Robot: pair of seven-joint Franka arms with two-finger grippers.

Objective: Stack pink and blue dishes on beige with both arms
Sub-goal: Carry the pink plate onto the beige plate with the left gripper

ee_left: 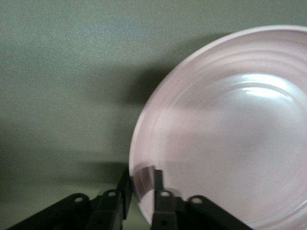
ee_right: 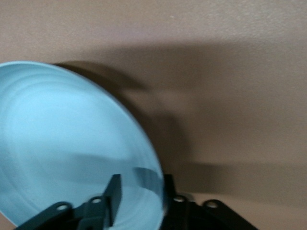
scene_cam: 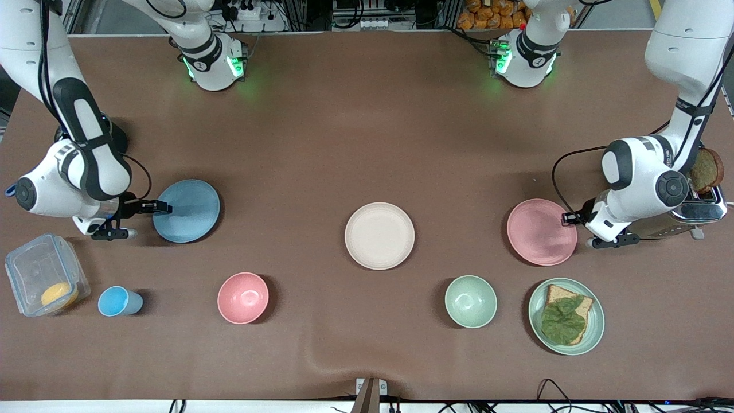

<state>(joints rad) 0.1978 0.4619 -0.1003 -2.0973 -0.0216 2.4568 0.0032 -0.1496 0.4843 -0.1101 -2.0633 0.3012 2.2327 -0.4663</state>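
In the front view, the beige plate (scene_cam: 379, 236) is seen alone at the middle of the table. The blue plate (scene_cam: 187, 210) is found toward the right arm's end, and its rim is between the closing fingers of the right gripper (scene_cam: 156, 207). The pink plate (scene_cam: 541, 232) is found toward the left arm's end, and its rim is between the closing fingers of the left gripper (scene_cam: 571, 218). Nearer to the camera a row of other things is placed: a clear box (scene_cam: 45, 281), a blue cup (scene_cam: 117, 301), a pink bowl (scene_cam: 243, 297), a green bowl (scene_cam: 471, 301) and a green plate (scene_cam: 566, 316) with bread and a leaf. A toaster (scene_cam: 697, 209) is partly hidden by the left arm. Nothing is placed between the pink or blue plate and the beige plate.

In the left wrist view, the pink plate (ee_left: 230, 139) has its rim between the two fingers (ee_left: 160, 199), not yet clamped.

In the right wrist view, the blue plate (ee_right: 72, 148) has its rim in the same way between the fingers (ee_right: 114, 191).
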